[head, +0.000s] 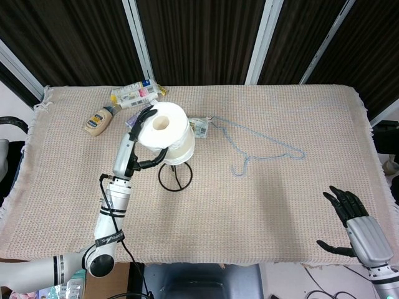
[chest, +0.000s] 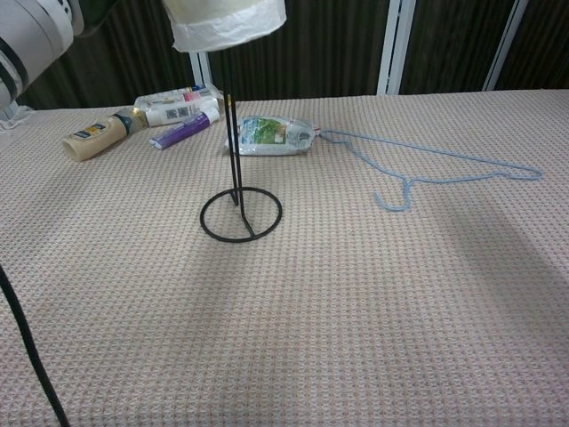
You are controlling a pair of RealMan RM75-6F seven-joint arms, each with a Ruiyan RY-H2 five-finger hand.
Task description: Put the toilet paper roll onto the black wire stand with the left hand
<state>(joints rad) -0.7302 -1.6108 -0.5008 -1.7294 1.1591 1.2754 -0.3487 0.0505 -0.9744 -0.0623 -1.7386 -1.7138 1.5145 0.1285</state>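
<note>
My left hand (head: pixel 140 140) grips the white toilet paper roll (head: pixel 169 132) from its left side, high above the table. The roll hangs over the black wire stand (head: pixel 174 176), hole facing up. In the chest view the roll's lower part (chest: pixel 228 24) shows at the top edge, right above the stand's upright rod (chest: pixel 231 133); the rod's tip looks to be at the roll's underside. The stand's ring base (chest: pixel 241 214) rests on the cloth. My right hand (head: pixel 355 224) lies open at the table's near right corner, holding nothing.
A blue wire hanger (head: pixel 262 146) lies right of the stand. A packet (chest: pixel 276 136) lies just behind the stand. Bottles and tubes (chest: pixel 147 120) cluster at the back left. A black cable (chest: pixel 31 351) crosses the chest view's lower left.
</note>
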